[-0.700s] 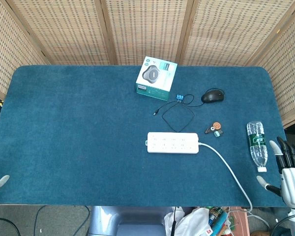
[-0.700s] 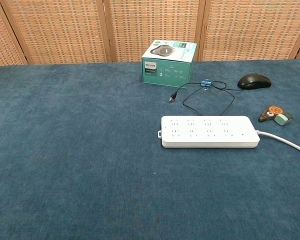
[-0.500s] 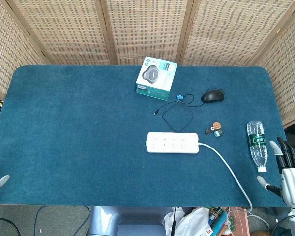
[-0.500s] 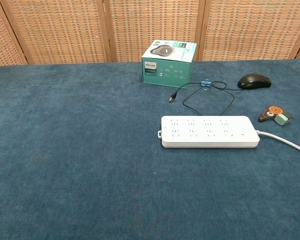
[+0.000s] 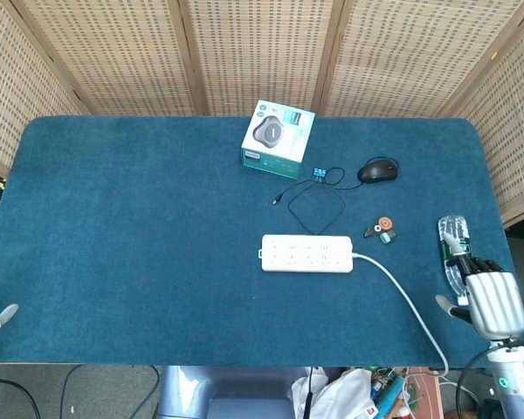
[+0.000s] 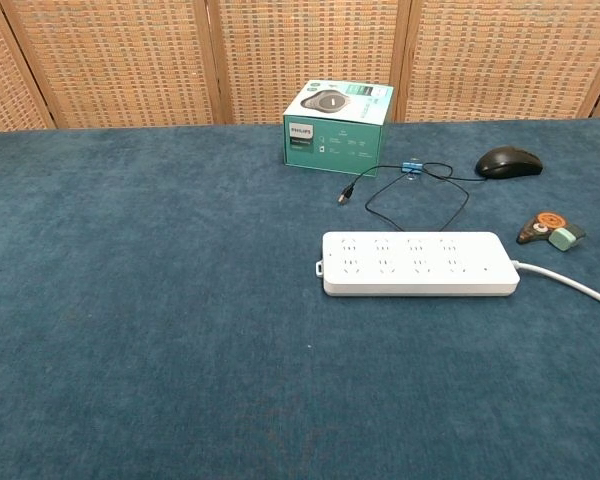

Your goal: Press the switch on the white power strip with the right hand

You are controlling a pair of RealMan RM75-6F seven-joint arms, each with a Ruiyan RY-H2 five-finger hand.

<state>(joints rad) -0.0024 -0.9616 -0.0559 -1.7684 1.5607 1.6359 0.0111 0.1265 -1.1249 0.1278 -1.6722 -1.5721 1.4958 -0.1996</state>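
Right hand (image 5: 487,300) has moved inward over the bottle (image 5: 455,253); chest view misses both

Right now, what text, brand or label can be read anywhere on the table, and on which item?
"PHILIPS": front face of the teal and white box, chest view.
Other print on that box: too small to read.
Water bottle label: blurred.
Power strip: no legible markings.
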